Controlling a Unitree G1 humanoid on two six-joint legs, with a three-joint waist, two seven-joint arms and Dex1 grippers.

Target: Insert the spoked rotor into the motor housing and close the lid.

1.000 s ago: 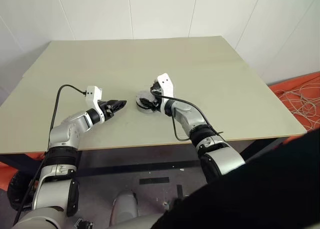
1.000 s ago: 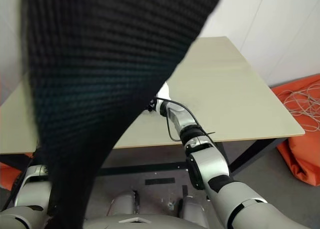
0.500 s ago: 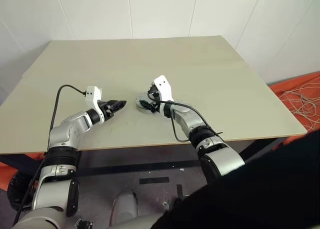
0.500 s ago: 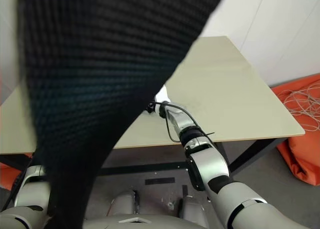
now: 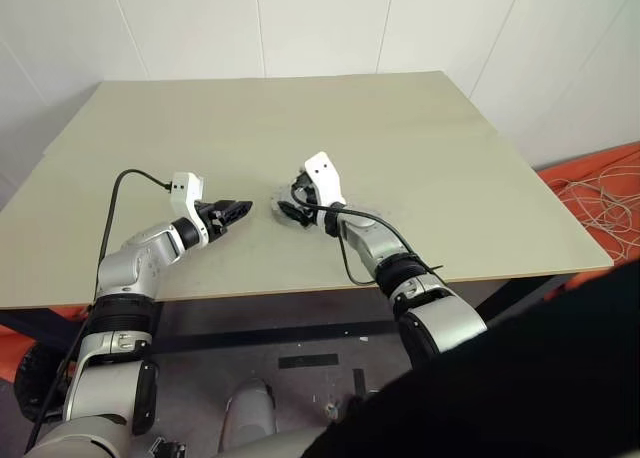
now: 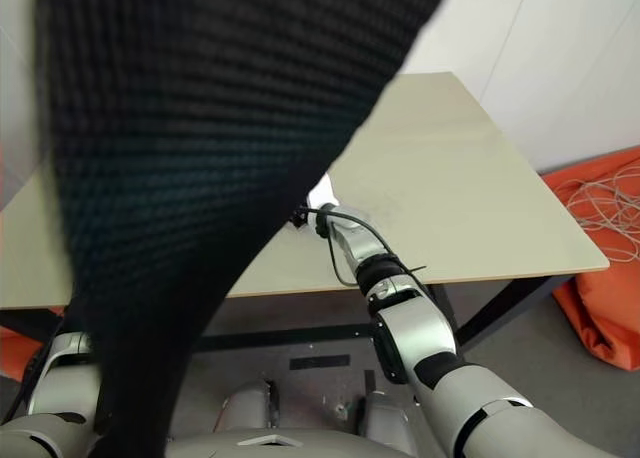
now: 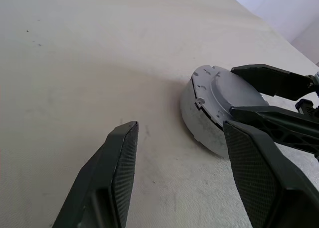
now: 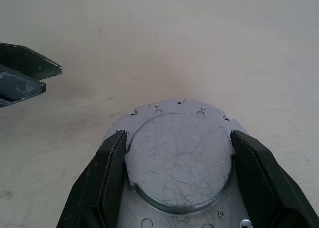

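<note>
The silver lid (image 8: 179, 158) lies flat on top of the grey motor housing (image 7: 199, 126) near the middle of the table. Of the housing I see just its outer wall. The spoked rotor is hidden. My right gripper (image 8: 174, 136) reaches over the lid from the near side. Its two black fingers (image 8: 112, 163) press against either side of the lid's raised round centre, shut on it. My left gripper (image 7: 180, 127) hovers just above the table a short way left of the housing. It points at the housing, open and with nothing in it.
The beige table (image 5: 420, 148) is bare around the parts, with its near edge close behind both arms. A dark cloth-like shape (image 6: 200, 158) near the camera blocks much of the right eye view. Orange fabric and loose cable (image 5: 600, 198) lie on the floor at right.
My right wrist has rolled a little and leaned leftward while staying at the lid. The left arm has not moved.
</note>
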